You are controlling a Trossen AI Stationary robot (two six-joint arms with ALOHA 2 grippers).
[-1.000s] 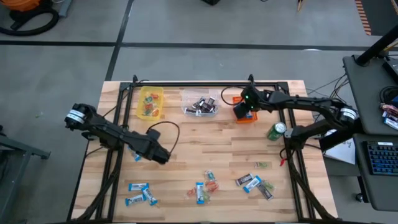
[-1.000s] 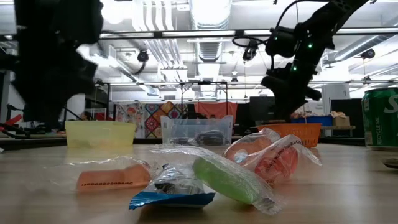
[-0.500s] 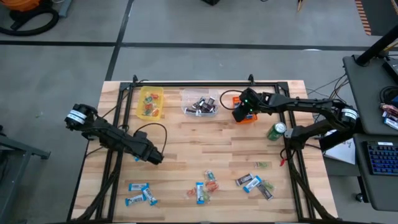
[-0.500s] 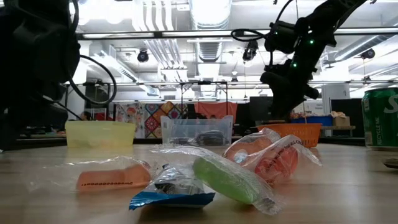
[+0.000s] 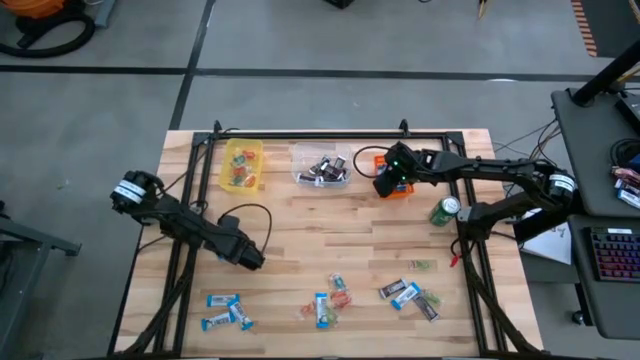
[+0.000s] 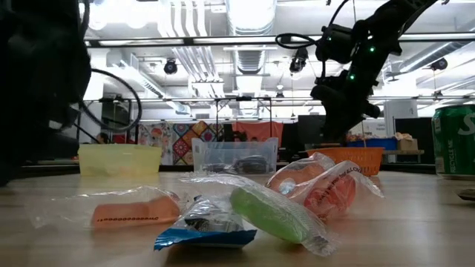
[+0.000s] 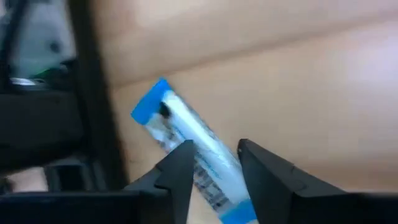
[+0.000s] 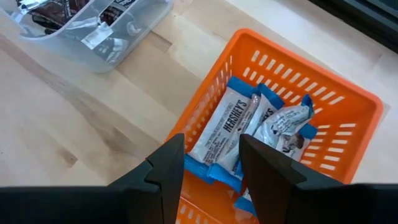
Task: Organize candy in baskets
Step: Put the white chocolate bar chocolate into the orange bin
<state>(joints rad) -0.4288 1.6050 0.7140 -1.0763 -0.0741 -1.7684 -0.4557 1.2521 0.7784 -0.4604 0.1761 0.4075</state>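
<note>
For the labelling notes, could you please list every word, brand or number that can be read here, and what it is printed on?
"HERSHEY'S": on a white-and-blue bar lying in the orange basket, right wrist view.
Partial white lettering, not readable as a word: on the green can, low view.
Too blurred to read: the print on the blue-and-white bar between the left gripper's fingers.
Too small to read: the orange wrapper.

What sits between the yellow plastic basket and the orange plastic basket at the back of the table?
The clear plastic basket holding dark wrapped candies, seen in the high view between the yellow basket and orange basket.
</note>
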